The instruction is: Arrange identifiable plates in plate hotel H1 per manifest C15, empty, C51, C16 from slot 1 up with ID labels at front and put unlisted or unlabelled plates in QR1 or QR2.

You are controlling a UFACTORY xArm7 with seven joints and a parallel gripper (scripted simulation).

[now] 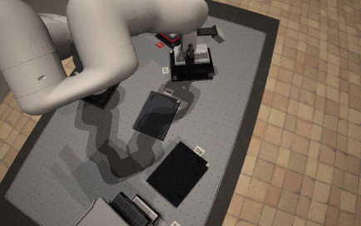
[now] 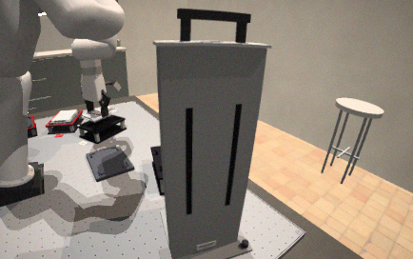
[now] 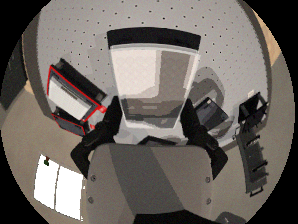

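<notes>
My gripper is shut on a light grey plate, gripping it across its width. The plate is level, on or just above a raised black nest at the far end of the deck; I cannot tell whether it touches. The plate hotel H1 stands at the near end. In the exterior view I see only its closed back, so its slots are hidden. No plate label is readable in any view.
A red-edged nest holding a pale plate lies just beyond the black nest. A dark flat nest and a black one lie mid-deck. The arm's base is at the left. A stool stands off the deck.
</notes>
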